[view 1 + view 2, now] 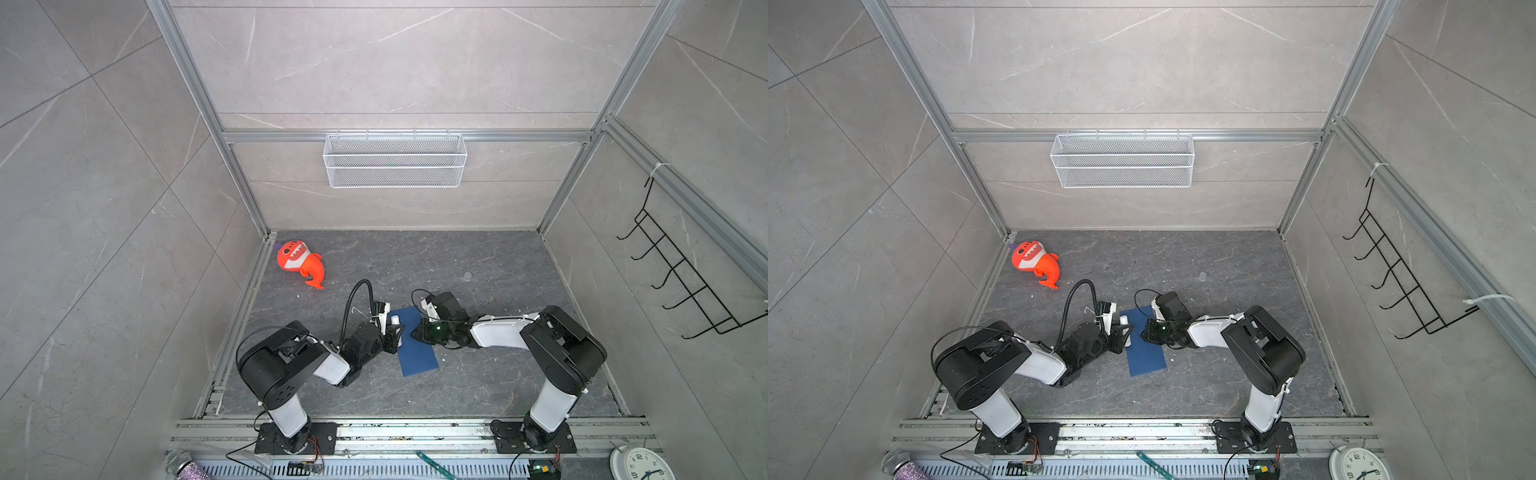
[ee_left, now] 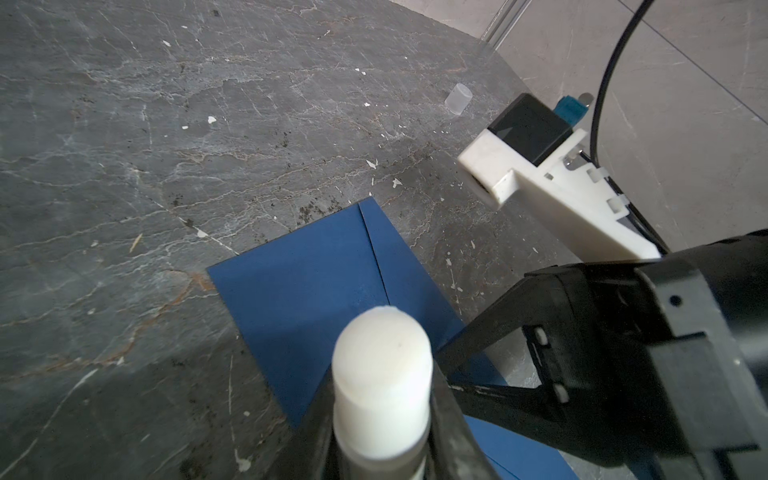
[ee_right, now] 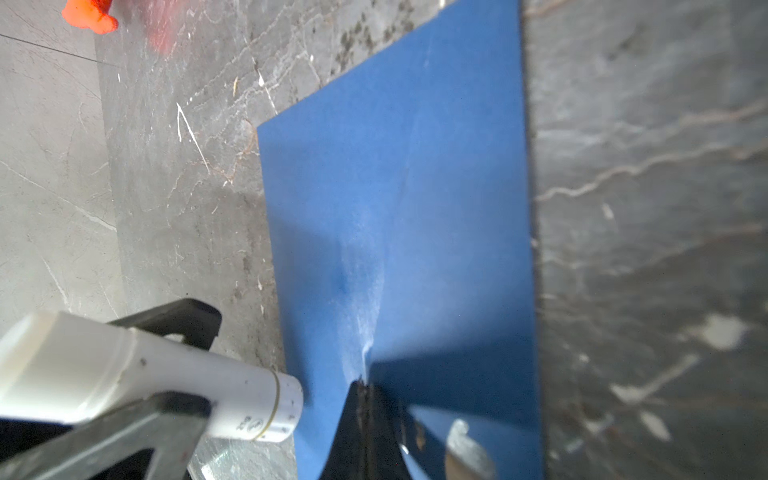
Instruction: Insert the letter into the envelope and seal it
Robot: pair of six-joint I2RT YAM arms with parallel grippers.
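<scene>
The envelope (image 1: pixel 417 353) (image 1: pixel 1146 357) lies flat on the dark stone-patterned table (image 1: pixel 457 382), midway between my two arms, its long side running slightly askew away from my bases. The right wrist view shows a pale, chalky smear (image 3: pixel 365 291) down the middle of its blue face (image 3: pixel 415 187), and the left wrist view shows a thin seam line near its far corner (image 2: pixel 311 270).

My right gripper (image 1: pixel 415 334) (image 1: pixel 1145 332) (image 3: pixel 363 399) is fully closed, fingers pressed together with nothing between them, its tip down on the envelope at the foot of that smear.

My left gripper (image 1: pixel 397 334) (image 1: pixel 1126 334) (image 2: pixel 382 436) is partly closed around a white glue stick (image 2: pixel 382 365) (image 3: pixel 187 374); the stick's ringed end sits at the envelope's left edge, and I cannot tell whether it touches.

Farther back on the right lies a small translucent cap (image 1: pixel 468 276) (image 2: pixel 458 97). An orange plush toy (image 1: pixel 297 259) lies in the far left corner.
</scene>
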